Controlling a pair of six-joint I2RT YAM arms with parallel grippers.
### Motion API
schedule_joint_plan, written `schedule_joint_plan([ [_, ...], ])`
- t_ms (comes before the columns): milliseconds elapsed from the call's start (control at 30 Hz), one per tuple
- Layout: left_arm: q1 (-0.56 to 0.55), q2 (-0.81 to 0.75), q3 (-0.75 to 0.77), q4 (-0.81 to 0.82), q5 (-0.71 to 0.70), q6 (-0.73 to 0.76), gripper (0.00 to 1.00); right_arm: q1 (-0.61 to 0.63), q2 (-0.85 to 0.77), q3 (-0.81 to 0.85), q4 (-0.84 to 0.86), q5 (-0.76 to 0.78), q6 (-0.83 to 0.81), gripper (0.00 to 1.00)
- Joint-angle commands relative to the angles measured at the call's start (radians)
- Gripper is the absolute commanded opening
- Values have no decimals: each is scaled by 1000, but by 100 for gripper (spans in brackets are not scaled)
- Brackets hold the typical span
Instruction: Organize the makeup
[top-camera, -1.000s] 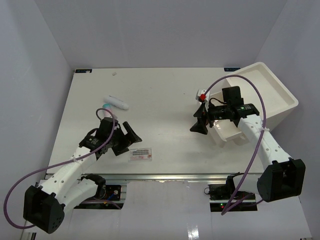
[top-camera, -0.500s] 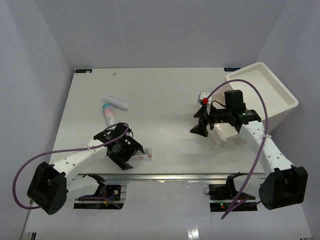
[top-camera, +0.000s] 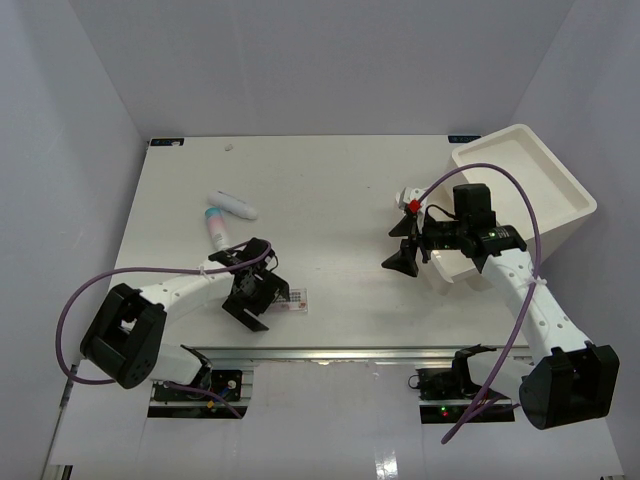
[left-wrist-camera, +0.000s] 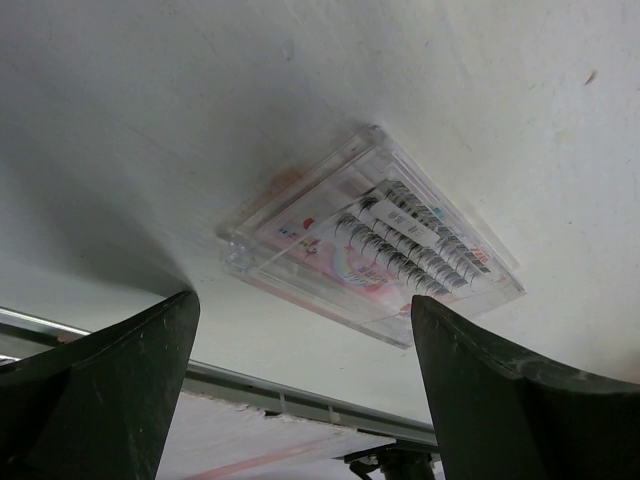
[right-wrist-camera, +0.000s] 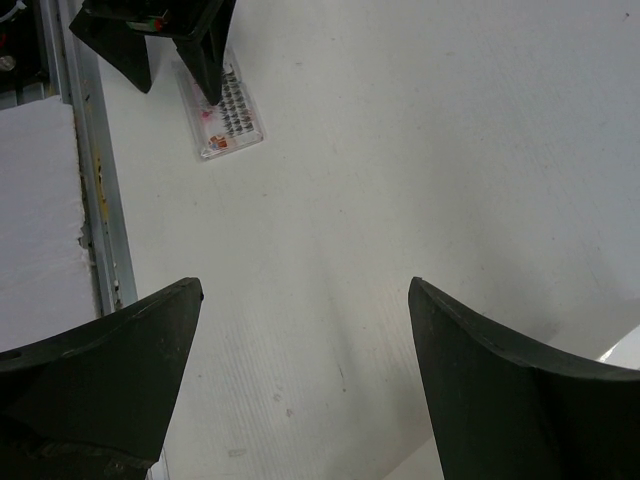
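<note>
Along the near edge ran a metal rail (top-camera: 330, 352), and past it the white table (top-camera: 330, 190) stretched flat and a little scuffed to pale, plain walls (top-camera: 300, 60) closing in three sides.

The left gripper (top-camera: 268, 298) hung low over the table close to the rail, its fingers (left-wrist-camera: 110, 380) spread wide. The packet (left-wrist-camera: 375, 245) lay flat on the table just ahead of those fingers, in line with the gap between them, its rows of dark lashes facing up. From the other arm's camera one fingertip stood over the packet's end; I could not tell whether it touched. Farther off, out past the back of that gripper, the pink tube (top-camera: 216, 228) lay on the table, with the white tube (top-camera: 232, 205) just beyond it.

The right gripper (top-camera: 392, 247) hovered well apart from the packet, fingers (right-wrist-camera: 100, 370) likewise spread and holding nothing, with bare table under them. Behind it the bin (top-camera: 560, 190) sat upright at the far right corner.
</note>
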Motion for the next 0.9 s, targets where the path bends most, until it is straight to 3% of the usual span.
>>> schedule_joint_plan([
  [0, 11, 10, 29, 13, -38, -145, 98, -4, -15, -5, 21, -37, -20, 90],
  [467, 32, -25, 66, 55, -115, -151, 98, -4, 10, -2, 2, -45, -30, 90],
  [867, 56, 85, 77, 110, -85, -136, 98, -4, 21, 1, -11, -52, -37, 90],
])
